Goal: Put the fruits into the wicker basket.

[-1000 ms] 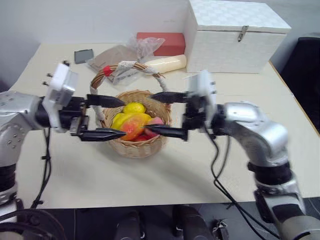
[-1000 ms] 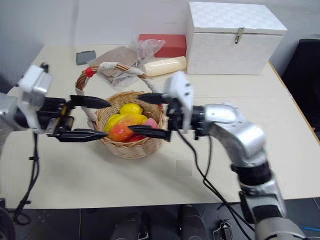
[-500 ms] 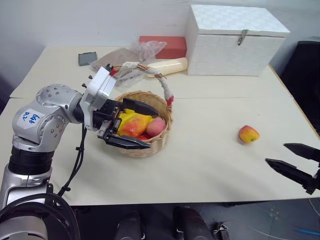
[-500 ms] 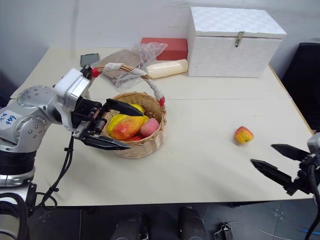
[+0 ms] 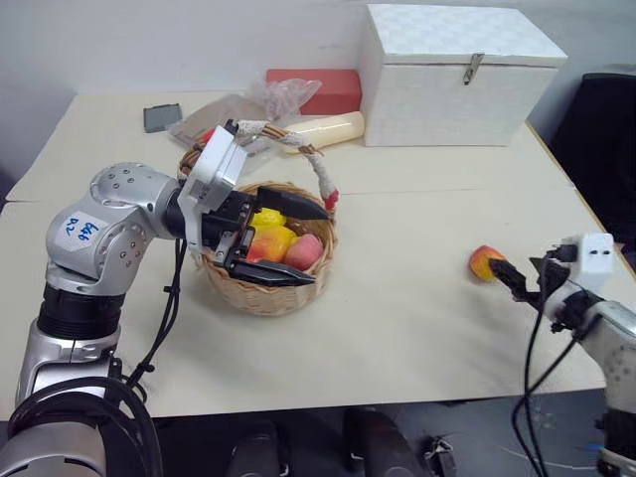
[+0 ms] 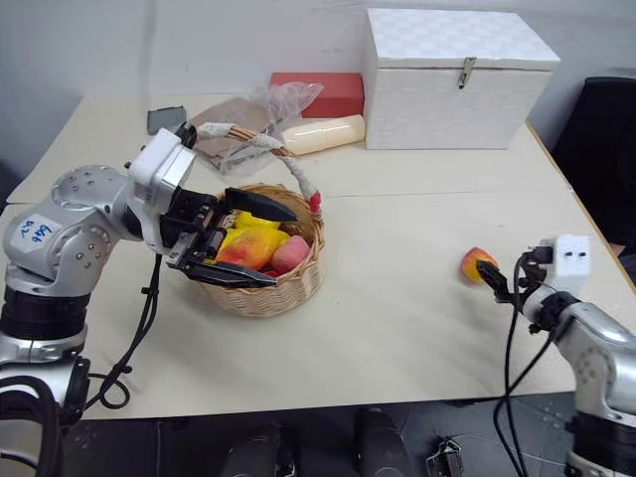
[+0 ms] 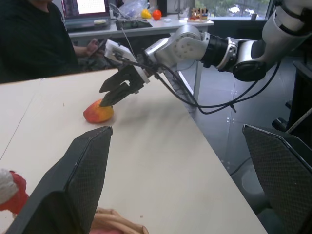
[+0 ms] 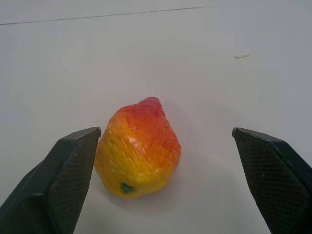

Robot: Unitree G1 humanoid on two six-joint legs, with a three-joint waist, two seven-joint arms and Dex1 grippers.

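The small red-and-yellow fruit (image 8: 139, 148) lies on the table at the right. My right gripper (image 5: 509, 277) is just to the right of it and open, and the fruit sits ahead of the gap between its two fingers (image 8: 58, 180). The wicker basket (image 5: 260, 295) stands left of centre, its handle (image 5: 316, 169) wrapped in lace and red ribbon. Inside it are the orange-yellow mango (image 5: 266, 242), the pink peach (image 5: 306, 250) and a yellow fruit (image 5: 266, 217). My left gripper (image 5: 320, 246) hangs open over the basket, holding nothing.
A white box (image 5: 457, 70) stands at the back right, with a red box (image 5: 313, 84), a cream cylinder (image 5: 323, 127) and a plastic bag (image 5: 283, 94) beside it. A dark flat thing (image 5: 162, 117) lies at the back left. The table's right edge (image 5: 586, 214) is close to the small fruit.
My right arm has swung from the basket out to the right and down, ending close to the right of the small fruit. The left gripper stayed open over the basket, shifting slightly right.
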